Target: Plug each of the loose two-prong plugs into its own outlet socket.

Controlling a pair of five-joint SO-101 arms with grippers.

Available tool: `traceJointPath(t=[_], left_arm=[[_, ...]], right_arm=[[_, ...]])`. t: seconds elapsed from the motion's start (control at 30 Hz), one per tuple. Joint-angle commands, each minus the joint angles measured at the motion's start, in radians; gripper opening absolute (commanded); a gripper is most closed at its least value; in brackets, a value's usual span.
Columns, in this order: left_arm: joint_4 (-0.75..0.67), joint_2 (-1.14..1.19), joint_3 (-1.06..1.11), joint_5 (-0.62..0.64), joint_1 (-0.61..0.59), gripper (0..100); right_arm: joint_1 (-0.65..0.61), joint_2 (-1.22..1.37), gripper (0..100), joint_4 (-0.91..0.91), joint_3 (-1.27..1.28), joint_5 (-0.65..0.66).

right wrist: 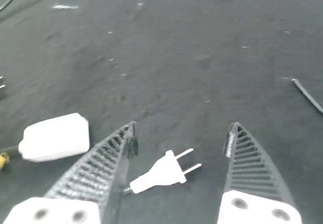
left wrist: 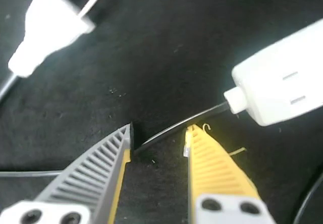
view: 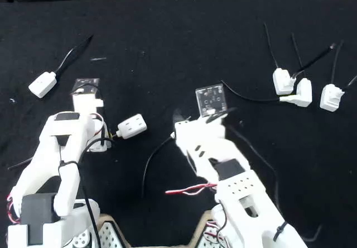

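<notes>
The left claw (left wrist: 159,135) is open, a black cord (left wrist: 176,127) running between its tips to the socket (left wrist: 282,82) just beyond; a plug (left wrist: 48,24) lies farther off. The right claw (right wrist: 181,130) gapes over a second plug (right wrist: 161,172) lying flat. From above, three corded white pieces (view: 304,91) sit far right on the tabletop (view: 167,47).

Bare table (view: 167,41) at centre back; clustered plugs (view: 283,80) and cords (view: 256,99) far right.
</notes>
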Motion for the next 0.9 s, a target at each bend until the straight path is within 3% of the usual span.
traceJointPath(t=[0.0,0.27,0.4,0.63,0.87], left_arm=[[-0.071,-0.014,0.047,0.086,-0.022,17],[-0.104,-0.017,0.065,0.092,-0.021,17],[-0.104,-0.014,0.065,0.092,-0.021,17],[-0.106,-0.012,0.065,0.094,-0.021,17],[-0.107,-0.012,0.065,0.094,-0.019,17]], right_arm=[[-0.028,0.081,26.5,0.005,-0.085,-0.044],[-0.049,0.42,26.7,0.014,-0.251,-0.094],[-0.1,0.446,26.9,0.077,-0.3,-0.094],[-0.08,0.45,26.9,0.129,-0.325,-0.097],[-0.081,0.452,26.9,0.132,-0.325,-0.222]])
